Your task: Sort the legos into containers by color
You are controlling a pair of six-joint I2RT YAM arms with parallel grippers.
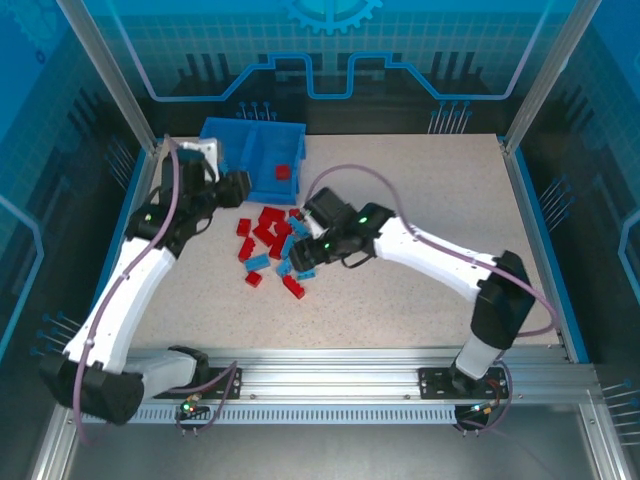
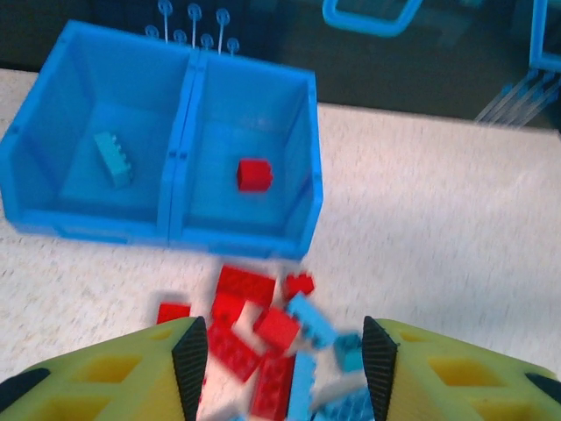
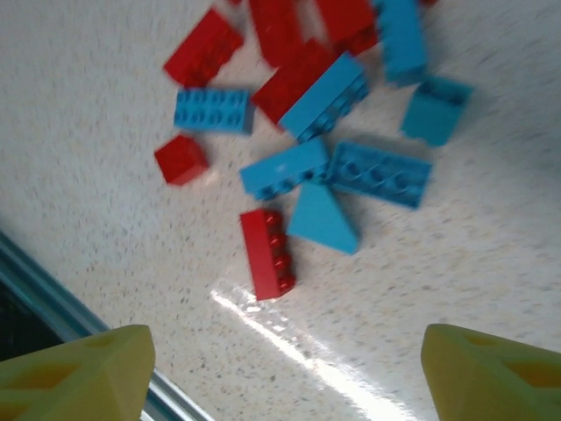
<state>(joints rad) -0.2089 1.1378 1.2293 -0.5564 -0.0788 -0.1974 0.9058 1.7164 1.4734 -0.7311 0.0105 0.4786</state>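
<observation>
The left tool [image 2: 285, 368] hung open, empty, above loose legos [image 2: 263, 329]; beyond, the bin [image 2: 105, 230] held one blue brick [image 2: 114, 158] left of its divider [image 2: 186, 132], one red brick [image 2: 254, 174] right. The right tool [image 3: 285, 368] gaped wide over them.

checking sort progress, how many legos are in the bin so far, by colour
light blue lego: 1
red lego: 1
total in the bin: 2
</observation>
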